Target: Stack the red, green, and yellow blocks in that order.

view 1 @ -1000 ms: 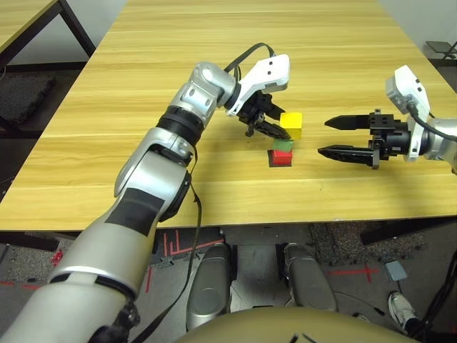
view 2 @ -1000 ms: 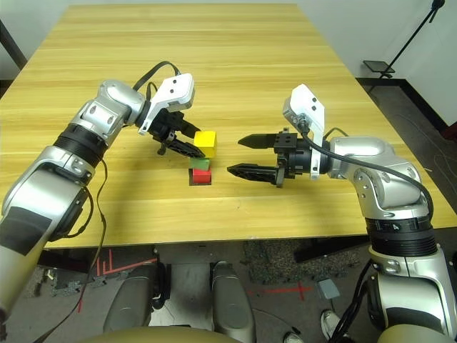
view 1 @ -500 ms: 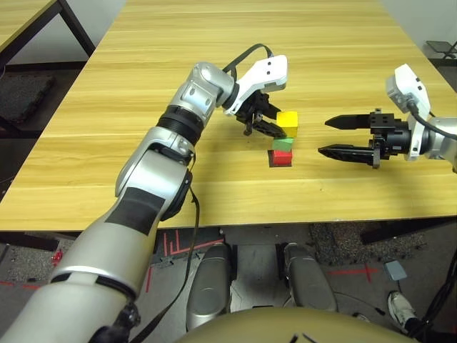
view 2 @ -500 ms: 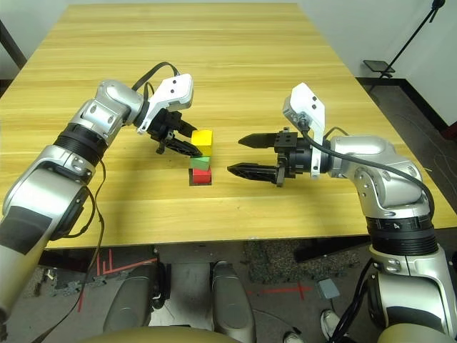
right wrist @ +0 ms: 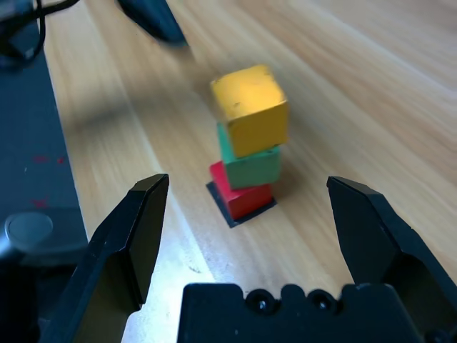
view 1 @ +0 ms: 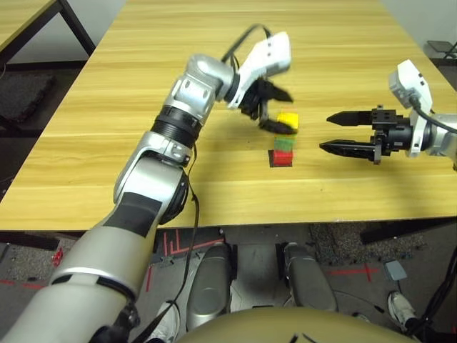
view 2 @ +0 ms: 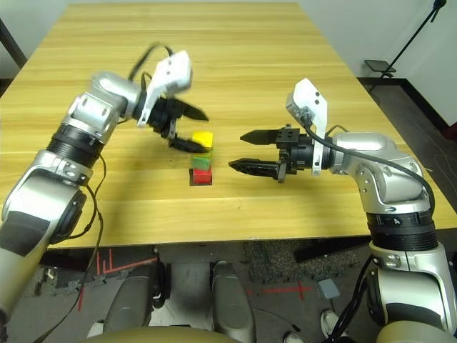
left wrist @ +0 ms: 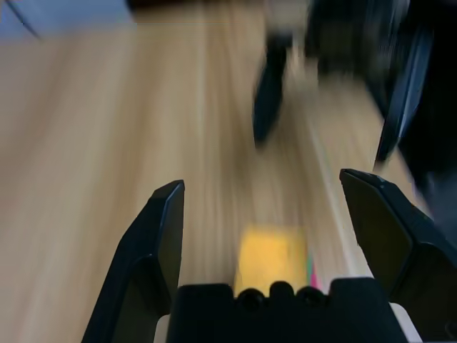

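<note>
Spread wider and drawn back toward the far edge of the counter [view 1: 143, 193], the left hand [view 1: 293, 114] has been moved since the frame half a second earlier. Against the frame a second ago, the yellow block [right wrist: 250, 107] has been shifted slightly toward the counter's left edge, more nearly over the block below.

On the left, the left hand is held open near the top of the stack, with nothing gripped. The yellow block is no longer touched by a fingertip.

Next to the right, nearer the counter's near edge than its far edge, the three blocks are stacked: the red block [right wrist: 246, 201] is set on the black patch [right wrist: 232, 221], the green block [right wrist: 250, 168] is rested on it, and the yellow block is placed on top. The yellow block is seated a little askew but is supported.

Farther toward the right edge, the right hand [view 2: 235, 151] is held wide and empty, well apart from the stack.

The red, green, yellow order appears to be complete from the bottom up. All that seems left is for the left hand to be taken clear without the top block being nudged.
</note>
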{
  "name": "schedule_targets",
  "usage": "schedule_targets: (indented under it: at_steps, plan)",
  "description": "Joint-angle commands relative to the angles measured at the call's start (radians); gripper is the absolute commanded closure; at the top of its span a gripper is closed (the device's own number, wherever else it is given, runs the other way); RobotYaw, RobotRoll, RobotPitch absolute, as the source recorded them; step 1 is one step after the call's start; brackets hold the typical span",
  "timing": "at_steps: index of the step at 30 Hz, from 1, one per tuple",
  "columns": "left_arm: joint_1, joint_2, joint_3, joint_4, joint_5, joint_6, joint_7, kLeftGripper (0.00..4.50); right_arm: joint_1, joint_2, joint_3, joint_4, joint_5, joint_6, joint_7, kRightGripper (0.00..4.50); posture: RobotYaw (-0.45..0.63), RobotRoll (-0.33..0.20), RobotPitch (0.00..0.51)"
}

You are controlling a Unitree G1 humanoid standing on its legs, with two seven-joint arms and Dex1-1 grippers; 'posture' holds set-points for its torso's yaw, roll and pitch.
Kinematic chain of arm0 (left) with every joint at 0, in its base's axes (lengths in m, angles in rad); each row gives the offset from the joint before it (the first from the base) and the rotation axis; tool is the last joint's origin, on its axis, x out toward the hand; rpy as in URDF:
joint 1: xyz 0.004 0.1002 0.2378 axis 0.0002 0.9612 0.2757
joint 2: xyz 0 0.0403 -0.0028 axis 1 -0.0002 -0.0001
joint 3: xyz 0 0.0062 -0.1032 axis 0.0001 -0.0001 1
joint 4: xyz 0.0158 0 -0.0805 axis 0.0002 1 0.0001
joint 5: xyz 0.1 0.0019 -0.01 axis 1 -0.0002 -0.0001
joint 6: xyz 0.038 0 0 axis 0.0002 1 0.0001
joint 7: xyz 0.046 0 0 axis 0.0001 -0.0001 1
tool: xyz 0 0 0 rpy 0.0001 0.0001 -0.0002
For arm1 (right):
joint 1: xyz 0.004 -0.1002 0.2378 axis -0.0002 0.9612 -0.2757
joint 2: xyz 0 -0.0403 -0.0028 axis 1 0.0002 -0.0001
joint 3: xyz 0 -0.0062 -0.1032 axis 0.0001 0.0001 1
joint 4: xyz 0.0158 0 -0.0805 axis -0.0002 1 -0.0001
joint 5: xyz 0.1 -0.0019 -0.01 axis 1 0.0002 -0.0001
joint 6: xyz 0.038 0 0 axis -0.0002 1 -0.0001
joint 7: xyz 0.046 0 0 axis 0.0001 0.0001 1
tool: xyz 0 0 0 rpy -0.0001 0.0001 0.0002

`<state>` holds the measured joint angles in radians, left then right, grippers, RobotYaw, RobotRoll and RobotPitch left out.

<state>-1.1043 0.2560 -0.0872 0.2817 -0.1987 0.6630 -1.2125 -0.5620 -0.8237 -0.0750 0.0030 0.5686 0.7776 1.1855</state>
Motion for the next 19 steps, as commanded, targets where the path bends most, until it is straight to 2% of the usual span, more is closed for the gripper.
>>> schedule_targets:
  at_steps: [1,4,8,11,16,19]
  plan:
    - [0.122,-0.037,0.224,-0.302,-0.143,0.226,0.240,0.04,-0.024,-0.028,-0.106,0.121,0.004,0.036,-0.082,0.00,0.17,-0.123,0.045]
    - [0.332,-0.041,0.376,-0.481,-0.139,0.216,0.439,0.04,-0.022,0.018,-0.161,0.386,-0.105,-0.227,-0.199,0.00,0.17,-0.124,0.049]
    - [0.578,-0.070,0.445,-0.555,-0.042,0.032,0.680,0.04,-0.108,0.102,-0.277,0.723,-0.158,-0.578,-0.393,0.00,0.18,-0.117,0.071]
    - [0.685,-0.130,0.468,-0.560,-0.028,-0.069,0.808,0.04,-0.150,0.105,-0.285,0.920,-0.228,-0.830,-0.471,0.00,0.17,-0.126,0.096]
    - [0.825,-0.186,0.441,-0.517,0.046,-0.305,0.951,0.04,-0.173,0.110,-0.292,1.127,-0.253,-0.961,-0.495,0.00,0.18,-0.131,0.110]
    - [0.866,-0.180,0.444,-0.461,0.076,-0.409,1.005,0.04,-0.178,0.096,-0.292,1.185,-0.273,-0.993,-0.498,0.00,0.18,-0.138,0.108]
